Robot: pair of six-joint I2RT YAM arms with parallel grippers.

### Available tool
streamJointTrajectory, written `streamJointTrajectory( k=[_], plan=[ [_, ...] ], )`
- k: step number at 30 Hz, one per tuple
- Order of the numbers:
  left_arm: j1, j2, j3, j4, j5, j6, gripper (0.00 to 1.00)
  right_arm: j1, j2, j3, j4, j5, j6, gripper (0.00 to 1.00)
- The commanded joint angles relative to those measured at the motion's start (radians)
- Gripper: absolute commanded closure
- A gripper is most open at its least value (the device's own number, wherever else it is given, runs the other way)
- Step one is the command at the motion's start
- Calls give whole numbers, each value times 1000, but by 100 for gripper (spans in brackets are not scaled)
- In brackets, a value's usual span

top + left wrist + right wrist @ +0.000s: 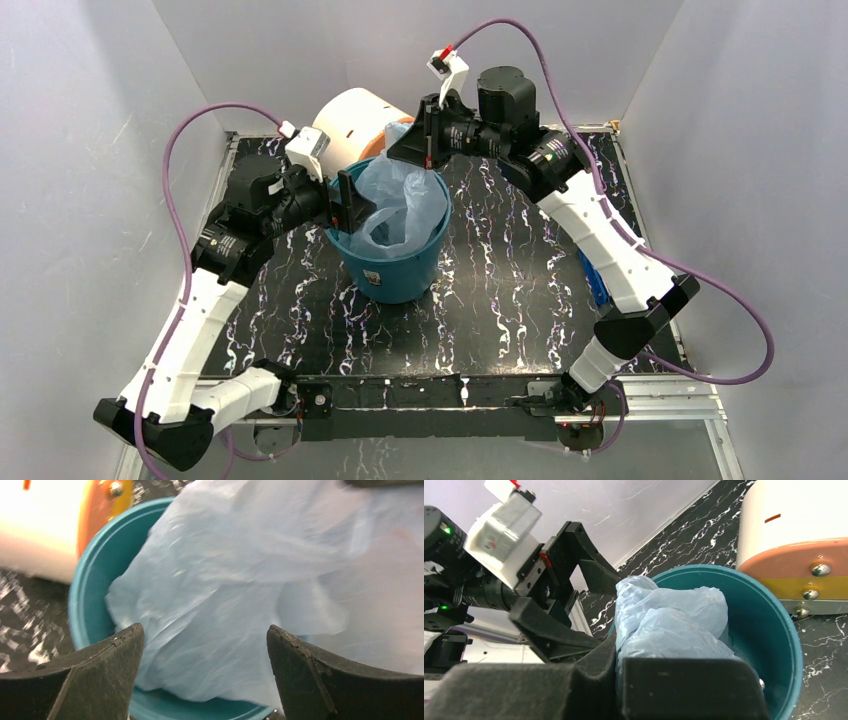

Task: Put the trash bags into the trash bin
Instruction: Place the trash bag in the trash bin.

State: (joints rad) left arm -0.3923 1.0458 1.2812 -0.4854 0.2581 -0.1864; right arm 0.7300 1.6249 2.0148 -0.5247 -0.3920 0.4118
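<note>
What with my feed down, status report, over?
Left gripper open, empty. Right gripper shut on trash bag, mostly in trash bin. Nothing blocking.

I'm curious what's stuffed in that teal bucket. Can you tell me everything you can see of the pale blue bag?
The trash bag is thin, translucent, pale blue plastic, heavily crinkled. Most of it sits bunched inside the teal trash bin, filling much of the opening, with a crumpled peak rising above the rim. The shut right gripper pinches that top part. The left gripper is open at the rim, not clamping it.
</note>
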Motion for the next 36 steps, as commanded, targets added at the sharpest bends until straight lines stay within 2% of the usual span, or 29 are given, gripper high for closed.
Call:
streamJointTrajectory(
  k=[1,9,11,14,15,18,20,22,25,30,36],
  plan=[
    [16,8,71,95,247,-24,10,8,-31,5,49,-57,11,100],
    [18,97,72,101,471,-5,9,8,-58,-17,102,-126,32,100],
    [18,123,74,72,475,18,9,7,-65,-22,111,-128,32,100],
    [18,154,78,17,470,81,13,8,-89,-66,198,-226,46,100],
    [17,156,72,12,442,85,16,6,-101,-85,232,-244,56,100],
    [17,152,50,2,366,97,35,7,-120,-106,262,-248,68,99],
    [17,142,39,-5,334,105,61,8,-119,-103,249,-219,61,99],
    [17,114,25,-3,235,95,82,7,-113,-102,229,-186,52,99],
    [17,42,-4,30,61,58,100,8,-93,-87,187,-113,49,98],
    [17,-78,-67,76,-162,1,100,8,-15,-19,73,-3,38,99],
    [18,-49,-42,-33,-131,32,100,8,71,20,42,19,42,100]
  ],
)
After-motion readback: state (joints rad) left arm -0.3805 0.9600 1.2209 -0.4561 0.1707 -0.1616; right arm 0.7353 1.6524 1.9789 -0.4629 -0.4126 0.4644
